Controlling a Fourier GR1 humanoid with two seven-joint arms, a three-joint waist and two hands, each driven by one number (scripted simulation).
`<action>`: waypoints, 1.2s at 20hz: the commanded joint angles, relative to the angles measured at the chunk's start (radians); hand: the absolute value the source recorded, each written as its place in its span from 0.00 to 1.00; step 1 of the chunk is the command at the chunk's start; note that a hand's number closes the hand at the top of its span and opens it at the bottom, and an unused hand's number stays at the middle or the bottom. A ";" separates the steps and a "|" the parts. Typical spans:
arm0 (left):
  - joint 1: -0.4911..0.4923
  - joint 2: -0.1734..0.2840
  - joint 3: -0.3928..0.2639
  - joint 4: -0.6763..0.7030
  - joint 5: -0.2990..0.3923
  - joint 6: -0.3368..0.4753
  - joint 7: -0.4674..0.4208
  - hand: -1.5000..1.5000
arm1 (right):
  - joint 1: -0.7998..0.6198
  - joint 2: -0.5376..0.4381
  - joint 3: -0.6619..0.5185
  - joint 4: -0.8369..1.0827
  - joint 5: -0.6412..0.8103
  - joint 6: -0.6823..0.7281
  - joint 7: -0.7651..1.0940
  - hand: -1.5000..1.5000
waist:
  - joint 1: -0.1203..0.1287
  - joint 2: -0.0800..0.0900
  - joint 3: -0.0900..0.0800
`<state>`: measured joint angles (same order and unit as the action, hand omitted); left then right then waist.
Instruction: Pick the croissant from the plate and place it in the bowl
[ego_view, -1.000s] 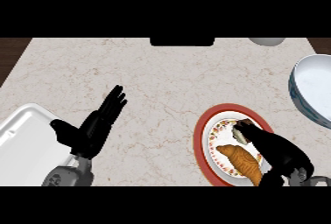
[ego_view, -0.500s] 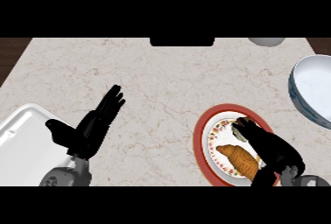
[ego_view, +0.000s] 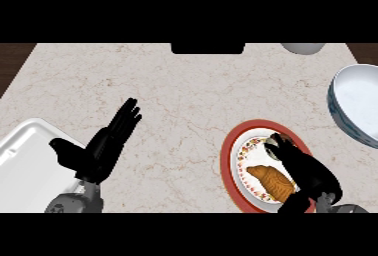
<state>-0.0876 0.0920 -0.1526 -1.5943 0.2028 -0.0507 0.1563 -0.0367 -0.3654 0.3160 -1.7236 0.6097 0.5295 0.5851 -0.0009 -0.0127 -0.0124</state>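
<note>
A golden-brown croissant (ego_view: 270, 179) lies on a red-rimmed, patterned plate (ego_view: 230, 159) at the lower right of the head view. My right hand (ego_view: 308, 172) hangs over the plate's right half, right beside the croissant, its fingers curved down and its thumb low by the croissant's near end; it hides part of the pastry. The blue-rimmed white bowl (ego_view: 356, 107) stands at the right edge, beyond the plate. My left hand (ego_view: 103, 145) rests open at the lower left, fingers straight and pointing up.
A white tray (ego_view: 26, 147) sits at the lower left, beside my left forearm. A grey cup (ego_view: 303, 48) and a black object (ego_view: 207, 48) are at the counter's far edge. Dark wood shows past the counter's corners.
My right hand has stayed roughly in place over the plate's right half. The left hand has drifted slightly lower.
</note>
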 joint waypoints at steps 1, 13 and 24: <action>0.023 0.001 0.007 -0.010 0.000 -0.015 -0.018 0.50 | -0.024 0.004 -0.026 0.138 0.000 -0.033 -0.144 1.00 | 0.006 0.014 0.013; -0.007 -0.017 0.010 0.029 -0.014 -0.026 -0.002 0.50 | -0.036 0.040 0.037 0.142 0.113 -0.071 -0.215 1.00 | 0.003 0.013 0.012; 0.003 -0.006 0.044 -0.013 0.014 -0.046 0.015 0.50 | 0.149 -0.165 -0.018 -0.029 0.357 -0.270 -0.282 1.00 | -0.006 0.010 0.013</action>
<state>-0.1045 0.0715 -0.1229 -1.5803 0.1920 -0.0729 0.1695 0.0445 -0.4393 0.3275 -1.7647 0.8803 0.3246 0.3327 -0.0036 -0.0128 -0.0081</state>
